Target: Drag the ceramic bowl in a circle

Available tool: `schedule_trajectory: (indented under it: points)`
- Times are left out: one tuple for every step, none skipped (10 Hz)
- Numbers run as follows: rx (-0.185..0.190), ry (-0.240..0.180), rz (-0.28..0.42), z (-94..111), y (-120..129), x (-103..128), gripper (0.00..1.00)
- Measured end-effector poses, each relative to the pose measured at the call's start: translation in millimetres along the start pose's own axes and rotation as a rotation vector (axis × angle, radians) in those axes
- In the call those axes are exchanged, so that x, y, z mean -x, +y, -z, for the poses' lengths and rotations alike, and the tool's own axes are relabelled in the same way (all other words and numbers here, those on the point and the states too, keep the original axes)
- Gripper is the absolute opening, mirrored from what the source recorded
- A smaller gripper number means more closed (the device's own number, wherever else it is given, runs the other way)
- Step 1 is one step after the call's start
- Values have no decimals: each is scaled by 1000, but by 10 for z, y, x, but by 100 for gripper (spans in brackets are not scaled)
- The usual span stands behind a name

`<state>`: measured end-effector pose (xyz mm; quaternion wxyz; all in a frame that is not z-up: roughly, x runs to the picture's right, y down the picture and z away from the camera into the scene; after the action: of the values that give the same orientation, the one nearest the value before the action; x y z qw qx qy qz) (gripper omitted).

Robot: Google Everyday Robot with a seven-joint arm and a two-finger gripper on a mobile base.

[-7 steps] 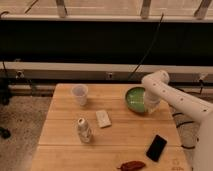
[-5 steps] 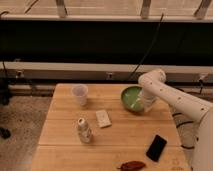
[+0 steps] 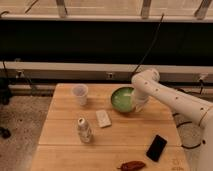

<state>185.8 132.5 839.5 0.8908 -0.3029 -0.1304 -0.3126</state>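
The green ceramic bowl (image 3: 121,99) sits on the wooden table (image 3: 65,125), right of centre toward the back. My gripper (image 3: 137,103) is at the bowl's right rim, reaching down from the white arm (image 3: 170,100) that comes in from the right. The gripper's end covers part of the rim.
A white cup (image 3: 80,94) stands left of the bowl. A small white packet (image 3: 103,118) and a small bottle (image 3: 83,130) are in the table's middle. A black phone (image 3: 156,147) and a brown object (image 3: 131,165) lie near the front right.
The bowl and my gripper have moved together to the left across the table.
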Motion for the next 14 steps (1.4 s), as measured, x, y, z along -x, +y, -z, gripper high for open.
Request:
schedule_trajectory:
  points:
    - [-12,-15,21,59,43,133,17]
    - [-8,-26,31,102,142,230,17]
    - [-6,-39,39,143,244,328,17]
    - [-1,-58,42,178,372,449,17]
    - [7,-67,34,184,471,479,17]
    - [25,-78,17,174,604,469,17]
    - [48,-82,-4,154,733,410,17]
    - [71,-79,-28,134,855,318,17]
    - [95,-69,-56,100,968,222,17]
    - [113,-54,-80,69,1050,117,17]
    - [141,-29,-121,17,1170,-69,17]
    - [159,-5,-153,-16,1262,-237,17]
    - [172,17,-180,-49,1307,-399,17]
    - [178,33,-204,-93,1262,-561,17]
